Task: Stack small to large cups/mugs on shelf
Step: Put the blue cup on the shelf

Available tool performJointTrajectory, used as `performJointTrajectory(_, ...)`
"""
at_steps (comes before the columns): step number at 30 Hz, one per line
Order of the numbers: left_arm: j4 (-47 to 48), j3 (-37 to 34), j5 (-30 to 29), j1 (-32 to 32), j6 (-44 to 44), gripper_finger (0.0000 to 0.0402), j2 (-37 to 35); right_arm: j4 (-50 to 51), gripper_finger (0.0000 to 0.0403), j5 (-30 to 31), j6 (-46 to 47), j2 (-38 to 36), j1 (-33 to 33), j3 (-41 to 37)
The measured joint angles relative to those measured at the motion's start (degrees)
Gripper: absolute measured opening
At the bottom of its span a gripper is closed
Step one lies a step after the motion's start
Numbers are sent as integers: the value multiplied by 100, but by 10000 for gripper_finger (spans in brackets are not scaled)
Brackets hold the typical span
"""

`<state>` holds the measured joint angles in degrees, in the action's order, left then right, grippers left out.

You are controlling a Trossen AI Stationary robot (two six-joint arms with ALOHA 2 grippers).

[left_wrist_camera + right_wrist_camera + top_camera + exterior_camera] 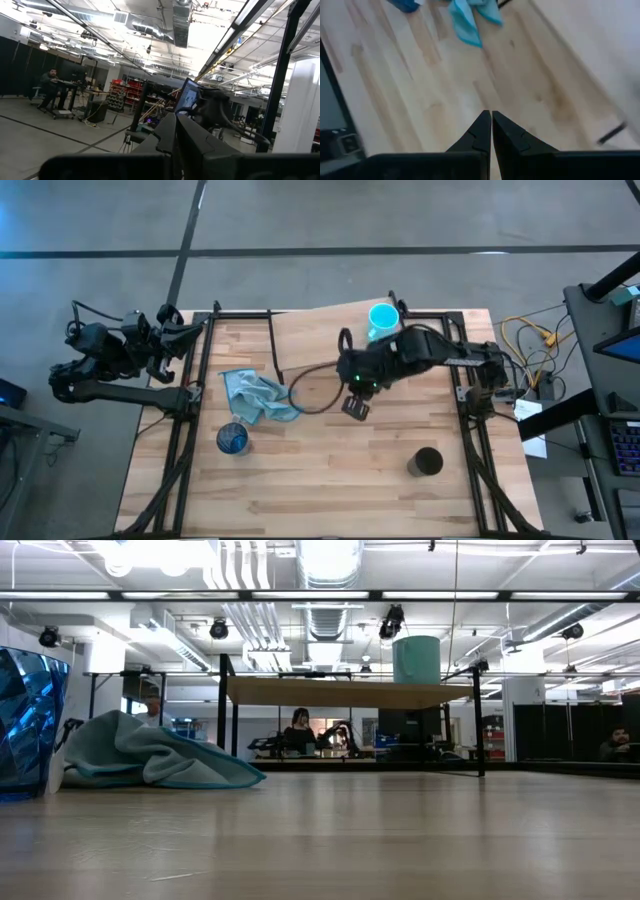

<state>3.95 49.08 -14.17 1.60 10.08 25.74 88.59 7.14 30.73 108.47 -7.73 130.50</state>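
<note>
Three drinking vessels are in sight: one teal mug (pixel 382 319) standing on the shelf near the tabletop's far edge, one translucent blue glass cup (pixel 232 440) toward the near left corner, and one black cylindrical cup (pixel 426 463) toward the near right corner. There is one shelf (pixel 320 340), a light wooden board on thin black legs along the far edge, and one light blue cloth (pixel 258 397) crumpled left of the tabletop's middle. Two dark robot arms are present, each with one gripper: the left gripper (pixel 185 330) beyond the far left corner and the right gripper (pixel 355 408) over the middle.
</note>
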Motion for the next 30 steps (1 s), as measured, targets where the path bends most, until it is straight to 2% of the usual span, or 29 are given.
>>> performJointTrajectory(4,0,0,2,0,-1,0,0,144,14,2,841,2,-262,-77)
performJointTrajectory(11,0,1,1,-1,-1,0,0,145,36,39,1424,2,-391,-238)
performJointTrajectory(18,-2,0,2,1,1,0,0,143,58,-124,1571,4,-433,-346)
performJointTrajectory(26,0,0,0,1,1,0,0,141,113,-384,1293,-33,-542,-376)
performJointTrajectory(30,-1,0,2,-1,-1,0,0,141,128,-457,1283,-42,-719,-432)
